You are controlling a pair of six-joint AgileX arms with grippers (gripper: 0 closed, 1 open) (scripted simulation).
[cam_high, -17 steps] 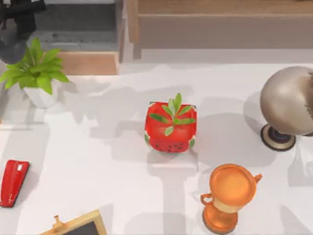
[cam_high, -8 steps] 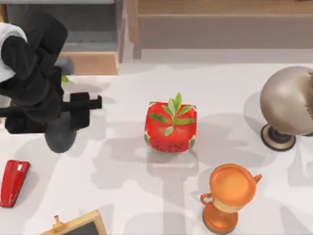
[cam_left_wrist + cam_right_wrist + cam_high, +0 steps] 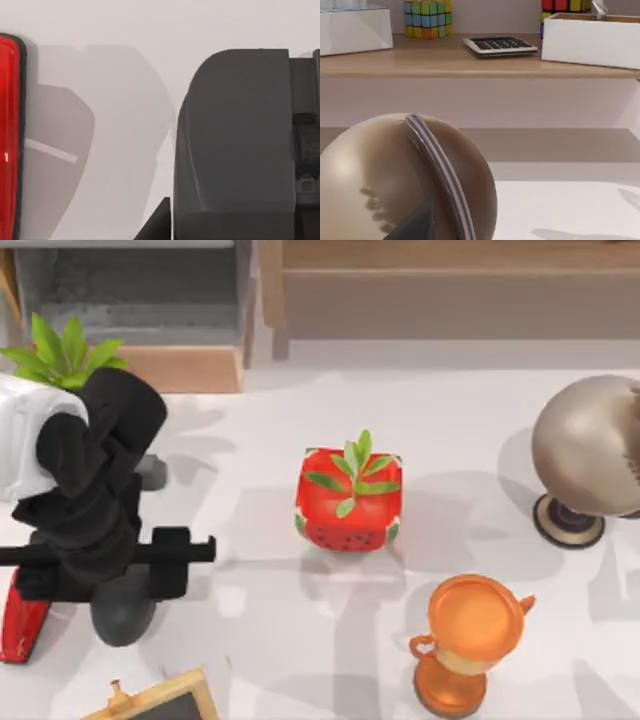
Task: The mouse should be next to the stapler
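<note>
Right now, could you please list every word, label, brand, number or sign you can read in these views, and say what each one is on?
None can be read.
calculator: its keys are too small to read.
stapler: only a plain white mark in the left wrist view, no lettering.
small chalkboard: its visible dark face is blank.
trophy, watermelon planter, globe and colour cube: no text visible.
</note>
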